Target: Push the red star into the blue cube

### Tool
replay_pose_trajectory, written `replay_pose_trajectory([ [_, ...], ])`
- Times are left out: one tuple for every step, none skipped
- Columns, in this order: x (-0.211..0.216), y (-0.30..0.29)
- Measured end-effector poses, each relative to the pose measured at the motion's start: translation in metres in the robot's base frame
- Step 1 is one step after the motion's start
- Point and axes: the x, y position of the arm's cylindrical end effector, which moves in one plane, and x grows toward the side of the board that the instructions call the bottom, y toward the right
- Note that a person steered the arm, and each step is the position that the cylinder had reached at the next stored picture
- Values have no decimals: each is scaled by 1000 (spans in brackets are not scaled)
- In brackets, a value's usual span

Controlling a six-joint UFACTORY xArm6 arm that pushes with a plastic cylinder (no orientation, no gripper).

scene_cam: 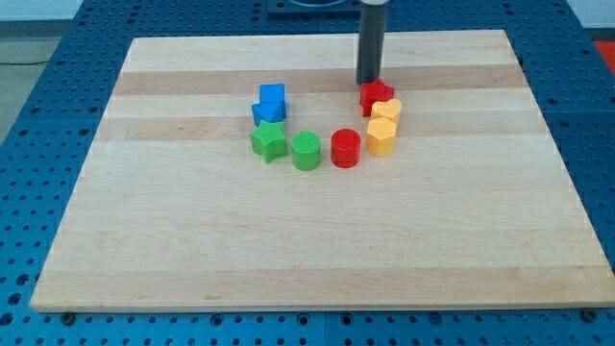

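Note:
The red star (378, 95) lies right of the board's centre, toward the view's top. My tip (368, 83) stands at the star's upper left edge, touching or nearly touching it. The blue cube (273, 96) sits to the view's left of the star, with a second blue block (265, 113) just below it and touching it. A wide gap of bare wood separates the star from the blue cube.
A yellow block (387, 111) touches the star's lower side, with another yellow block (381, 137) below it. A red cylinder (345, 148), a green cylinder (307, 151) and a green star (270, 141) form an arc below. The wooden board (192, 250) rests on a blue perforated table.

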Motion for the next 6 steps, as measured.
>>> replay_pose_trajectory([
  [0,40],
  [8,58],
  [31,58],
  [41,41],
  [52,-12],
  [53,-57],
])
